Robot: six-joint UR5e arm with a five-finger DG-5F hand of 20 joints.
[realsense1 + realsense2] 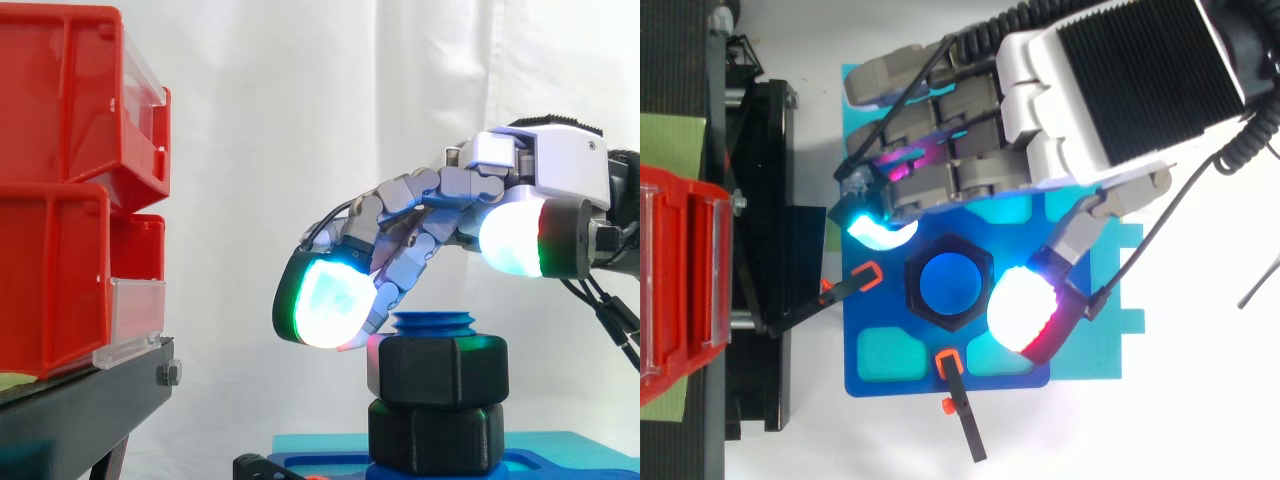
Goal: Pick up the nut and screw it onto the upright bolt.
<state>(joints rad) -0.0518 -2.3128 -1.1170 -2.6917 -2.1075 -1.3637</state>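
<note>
The black nut [443,370] sits on the upright blue bolt [433,322], partway down, and the bolt's threaded top shows just above it. It rests on a second black hexagon [435,437] of the same width. From above, bolt and nut stand at the middle of a blue plate [910,383].

The hand [440,195] comes in from the right and hangs over the plate's far half. Its fingers are loosely bent and held close together, and the thumb is spread well away from them, so they stand on opposite sides of the nut without clasping it. One fingertip pad [325,300] glows white and cyan just beside the nut's upper left edge. I cannot tell whether it touches. The thumb's white pad [512,240] is clearly above the nut, on its right.

A black clamp [855,285] with an orange tip reaches in over the plate's left edge, and another [958,400] crosses its near edge. The plate lies on a teal sheet [1110,350]. Left of it, red bins [60,190] are stacked on a black stand [90,400] before the white curtain [330,100]
</note>
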